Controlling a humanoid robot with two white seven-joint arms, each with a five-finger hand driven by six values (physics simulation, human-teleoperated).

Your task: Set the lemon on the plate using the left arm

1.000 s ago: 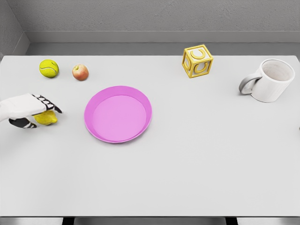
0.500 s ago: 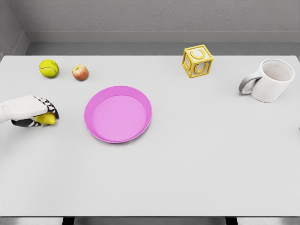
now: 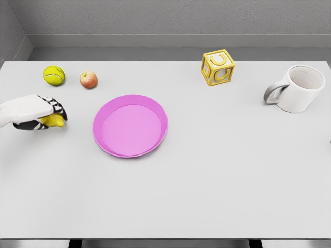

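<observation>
My left hand (image 3: 49,117) reaches in from the left edge of the table, its fingers curled around the yellow lemon (image 3: 54,121). Only a small part of the lemon shows under the fingers. The hand seems to hold it a little above the table. The pink plate (image 3: 130,125) lies to the right of the hand, a short gap away, with nothing on it. The right arm is out of view.
A tennis ball (image 3: 54,75) and a small apple (image 3: 89,79) sit at the back left, behind the hand. A yellow letter cube (image 3: 217,67) stands at the back centre and a white mug (image 3: 298,88) at the right.
The fingers closed around the lemon, and the hand with the lemon has risen slightly, shifting up in the picture.
</observation>
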